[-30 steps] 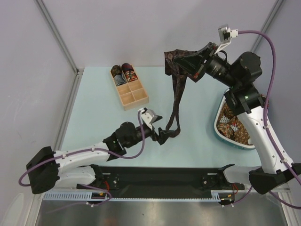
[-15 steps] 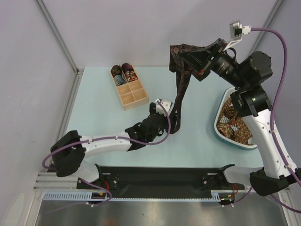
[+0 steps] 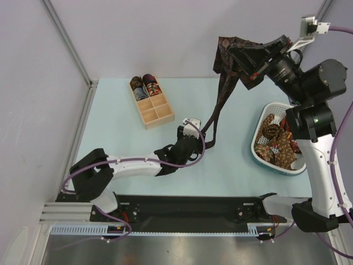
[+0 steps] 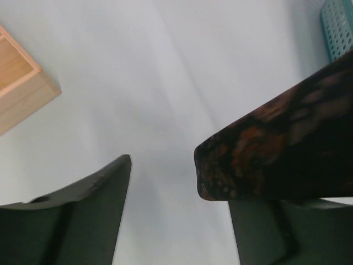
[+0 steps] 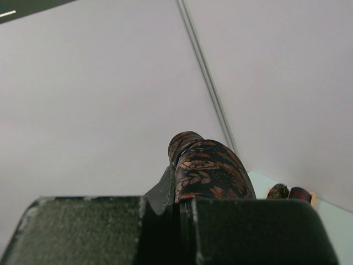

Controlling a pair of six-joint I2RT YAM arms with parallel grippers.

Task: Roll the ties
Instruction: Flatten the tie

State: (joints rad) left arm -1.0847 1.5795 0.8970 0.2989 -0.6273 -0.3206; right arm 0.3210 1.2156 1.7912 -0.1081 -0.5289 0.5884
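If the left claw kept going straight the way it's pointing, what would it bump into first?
Most likely the dark patterned tie hanging from the right gripper: its lower end sits just ahead of the left gripper, which is open.

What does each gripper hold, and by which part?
Right gripper clamps the dark tie at its top fold. Left gripper, open by the hanging end, holds nothing.

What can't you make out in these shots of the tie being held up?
Tie lower end: top view, left gripper covers it.
Basket contents: top view, right arm hides part.
Rolls in the box: top view, too small for patterns.
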